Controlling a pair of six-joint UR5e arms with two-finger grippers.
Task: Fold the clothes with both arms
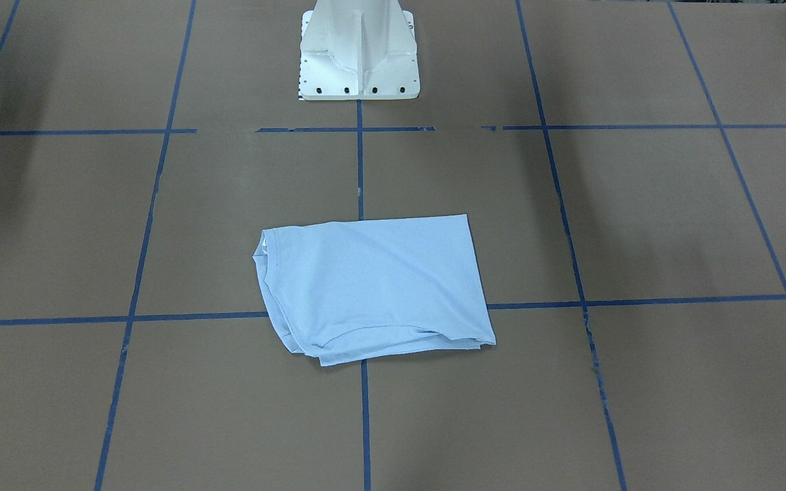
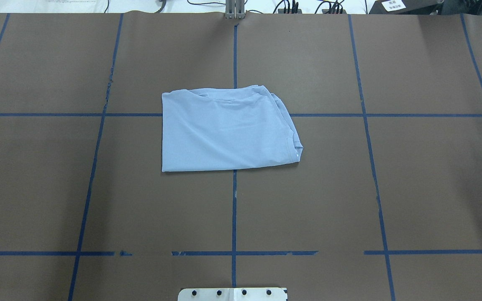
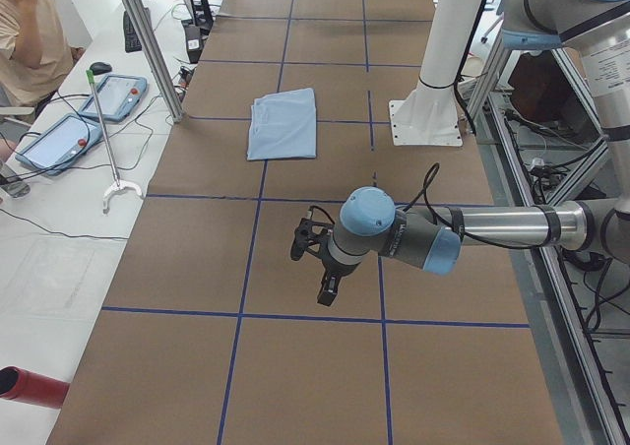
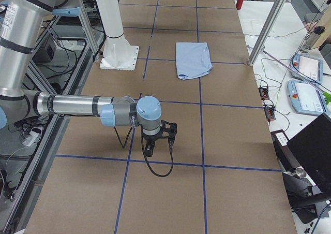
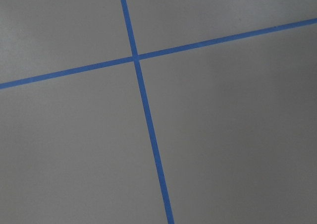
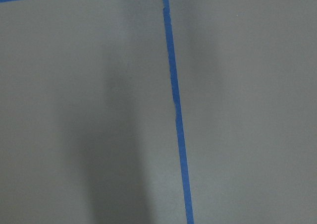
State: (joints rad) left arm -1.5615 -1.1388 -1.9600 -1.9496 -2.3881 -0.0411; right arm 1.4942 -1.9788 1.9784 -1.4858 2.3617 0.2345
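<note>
The clothes are one light blue T-shirt (image 1: 372, 286), folded into a rough rectangle and lying flat in the middle of the brown table (image 2: 224, 129). Its collar edge points to the robot's right. No print shows. Both arms are far from it, out at the table's ends, and appear only in the side views. The left gripper (image 3: 313, 268) hangs over the table near the left end, well away from the shirt (image 3: 283, 122). Likewise the right gripper (image 4: 158, 141) hovers near the right end, far from the shirt (image 4: 192, 59). Both are wide open. Both wrist views show only table and tape.
Blue tape lines (image 2: 234, 209) split the table into squares. The white pedestal base (image 1: 359, 61) stands behind the shirt. A seated person (image 3: 25, 41), tablets (image 3: 113, 95) and a hooked pole (image 3: 103, 130) are on the side bench. A metal post (image 4: 266, 24) rises beside the table.
</note>
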